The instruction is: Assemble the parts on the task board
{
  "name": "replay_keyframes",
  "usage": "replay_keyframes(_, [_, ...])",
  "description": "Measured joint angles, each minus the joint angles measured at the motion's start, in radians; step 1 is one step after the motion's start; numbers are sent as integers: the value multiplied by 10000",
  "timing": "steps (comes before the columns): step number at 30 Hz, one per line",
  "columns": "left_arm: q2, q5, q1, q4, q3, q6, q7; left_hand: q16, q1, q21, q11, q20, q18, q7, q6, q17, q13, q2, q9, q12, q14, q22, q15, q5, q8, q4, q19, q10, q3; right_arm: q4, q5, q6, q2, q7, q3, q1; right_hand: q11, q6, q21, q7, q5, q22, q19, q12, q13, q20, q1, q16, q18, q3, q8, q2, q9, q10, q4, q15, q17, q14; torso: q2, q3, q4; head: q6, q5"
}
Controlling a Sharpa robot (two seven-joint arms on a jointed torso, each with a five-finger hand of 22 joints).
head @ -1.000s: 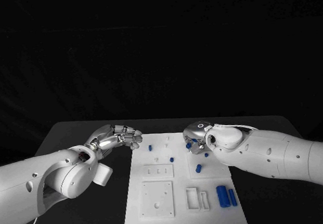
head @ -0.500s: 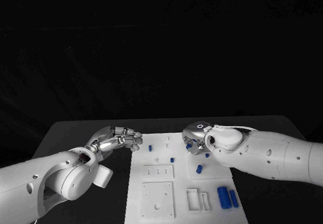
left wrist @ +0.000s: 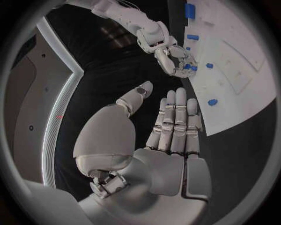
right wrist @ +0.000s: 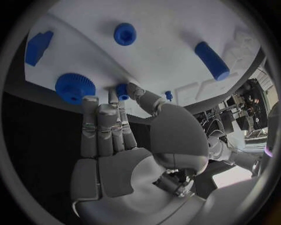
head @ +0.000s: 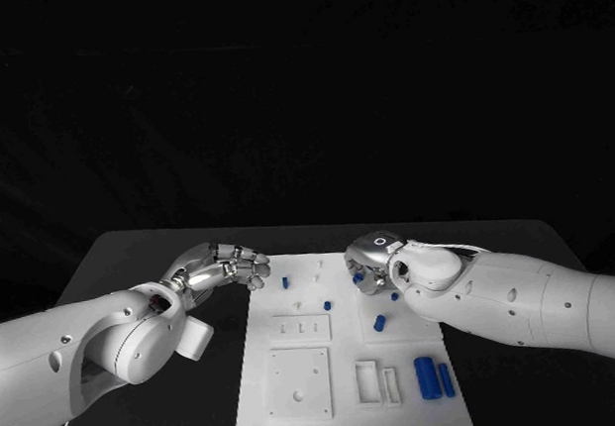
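Observation:
The white task board (head: 306, 412) lies in the middle of the black table. My right hand (head: 373, 259) hovers over its far right part and pinches a small blue peg (right wrist: 122, 90) between thumb and a fingertip, just above the board (right wrist: 164, 56). Around it lie a blue gear (right wrist: 75, 86), a round blue knob (right wrist: 124, 33) and a blue cylinder (right wrist: 212, 60). My left hand (head: 223, 267) hangs beside the board's far left corner, fingers straight, thumb apart, holding nothing. The left wrist view also shows the right hand (left wrist: 170, 54) at the board (left wrist: 234, 70).
Two long blue cylinders (head: 430, 374) lie side by side at the board's near right. A short blue cylinder (head: 379, 320) lies mid-board, and small blue pegs (head: 284, 281) stand near the far edge. Bare black table (head: 139, 256) flanks the board.
Both hands have eased very slightly nearer to me. The right hand's pinch on the small peg has tightened.

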Motion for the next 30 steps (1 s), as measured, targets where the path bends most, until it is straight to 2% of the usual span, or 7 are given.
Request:
replay_keyframes(6, [-3,0,0,-13,0,2,0,-13,0,0,0,0,0,0,0,0,0,0,0,0,0,1,0,0,0,0,0,0,0,196,-93,-348,-50,-121,24,-35,-19,114,92,-45,-41,0,1,131,0,0,8,0,-4,40,72,16,105,19,-93,-38,-26,38,29,-1,23,49,-3])
replay_keyframes(10, [-3,0,1,-19,0,2,-1,-13,0,0,0,0,-2,0,0,0,0,0,0,0,0,1,0,0,0,0,0,0,0,302,-159,-697,-75,-254,237,-56,-29,130,96,-61,-2,0,2,133,0,1,-5,0,-5,63,77,29,147,30,-117,-38,-39,37,42,-3,27,85,10])
replay_keyframes(13, [-5,0,1,-21,0,2,-1,-13,1,0,32,0,-2,0,0,0,1,0,1,0,0,-9,0,0,0,0,0,32,0,403,-236,-1076,-103,-392,309,3,-31,153,140,-84,4,0,-15,133,1,-16,-6,0,-4,78,77,30,147,31,-134,-39,-43,36,50,-10,29,119,5])
replay_keyframes(21, [-2,-1,1,-7,0,2,-1,-13,1,0,34,0,-3,0,0,1,1,0,1,0,0,-8,0,0,0,0,0,34,0,389,-386,-1615,154,-735,333,56,-31,190,150,-121,4,0,-32,133,2,-33,-5,0,-7,78,74,29,175,32,-162,-69,-52,8,81,-16,23,227,-12])
replay_keyframes(30, [54,-1,2,-3,2,-2,-1,-13,1,0,34,0,-3,0,0,0,1,-1,1,-36,0,-7,0,0,-4,0,0,34,0,-174,-558,-1807,832,-955,347,55,-32,218,189,-95,3,0,-32,131,5,-33,-3,-1,-9,94,66,27,191,32,-145,-69,-61,8,113,-23,54,318,-12])
